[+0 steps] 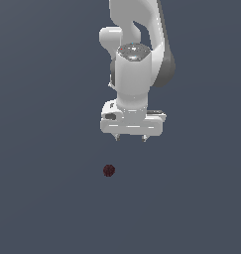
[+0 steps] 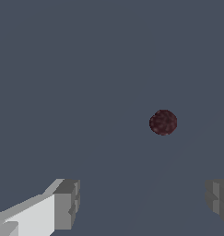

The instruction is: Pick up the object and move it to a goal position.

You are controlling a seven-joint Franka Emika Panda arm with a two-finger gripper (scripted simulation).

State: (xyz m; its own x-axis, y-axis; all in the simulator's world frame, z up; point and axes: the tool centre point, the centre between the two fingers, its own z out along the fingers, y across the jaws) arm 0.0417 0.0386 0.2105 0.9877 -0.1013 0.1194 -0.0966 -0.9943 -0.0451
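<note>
Jaws stand spread wide on the white gripper (image 1: 130, 138), with nothing between them. In the exterior view its two short fingertips (image 1: 117, 138) point straight down from the broad white hand, well apart from each other, and the space between them shows only the flat dark grey-blue ground (image 1: 42, 198). The wrist view shows the same: one grey pad (image 2: 67, 203) on a white finger at one side, the other grey pad (image 2: 218, 199) at the far edge, a wide bare gap between them.

The object (image 1: 109, 170), a tiny dark maroon ball with a speckled surface, sits apart from the gripper. In the exterior view it is below the fingertips and a little toward the exterior view's left, outside the line of the nearer fingertip rather than under the gap. In the wrist view the ball (image 2: 163, 122) appears round and mottled (dark red flecked with lighter spots), beyond the pads and closer to one pad's side than the other. Nothing touches it.

The arm (image 1: 137, 54) rises out of the frame above the hand, its white links stacked over the wrist.
</note>
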